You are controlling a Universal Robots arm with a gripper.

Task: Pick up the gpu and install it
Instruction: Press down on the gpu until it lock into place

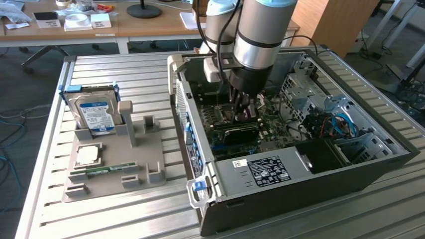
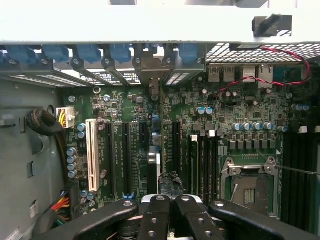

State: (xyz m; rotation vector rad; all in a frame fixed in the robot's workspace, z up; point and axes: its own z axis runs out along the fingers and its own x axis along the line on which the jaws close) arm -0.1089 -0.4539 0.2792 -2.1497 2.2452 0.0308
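A ribbed metal worktable of pale aluminium slats fills the foreground of the exterior view. Behind it stands a wooden desk on white legs, carrying small white boxes, a roll of tape and a round black lamp base (its stem runs out of frame). At the exterior view's right a tall wooden panel rises beside white metal legs. The floor is dark grey carpet with loose cables across it. Light falls bright and even.
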